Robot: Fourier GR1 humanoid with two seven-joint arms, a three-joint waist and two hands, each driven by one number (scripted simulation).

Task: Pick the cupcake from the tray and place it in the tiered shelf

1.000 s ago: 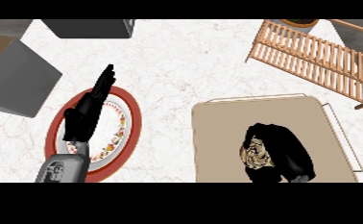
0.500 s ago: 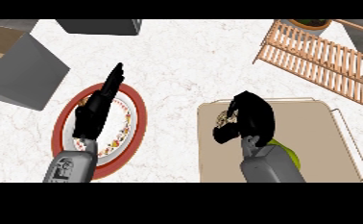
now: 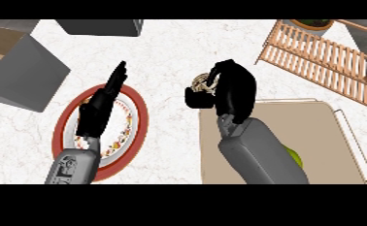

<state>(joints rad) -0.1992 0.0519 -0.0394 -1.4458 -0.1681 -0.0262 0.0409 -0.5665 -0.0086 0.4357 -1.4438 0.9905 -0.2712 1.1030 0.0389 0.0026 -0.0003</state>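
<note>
Far left: grey box (image 3: 28, 77) at the counter's left edge, a second grey block (image 3: 100, 26) along the top edge.

Red-rimmed plate (image 3: 136, 123) on the white marble counter (image 3: 172, 50), lower left. Left hand (image 3: 100, 106) sits over the plate, fingers straight and pressed together, pointing up and slightly right, holding nothing. Its grey forearm enters from the lower edge.

Centre: right hand (image 3: 233, 91) is just above the tray's top-left corner, over bare counter. Fingers and thumb are curled round the cupcake (image 3: 203, 82); only part of it shows at the hand's left side, brown and cream, the rest hidden by the fingers. The cupcake is off the tray and not in the shelf, well apart from both slats and tray surface as seen from above; height above the counter cannot be told.

Beige tray (image 3: 323, 133) lies lower right, partly covered by the right forearm. A small yellow-green item (image 3: 294, 157) peeks out beside the forearm on the tray; can't tell what it is.

Upper right: wooden tiered shelf (image 3: 315, 57), slatted, lying diagonally toward the right edge. A round pot-like object (image 3: 312, 24) sits at its top end.
</note>
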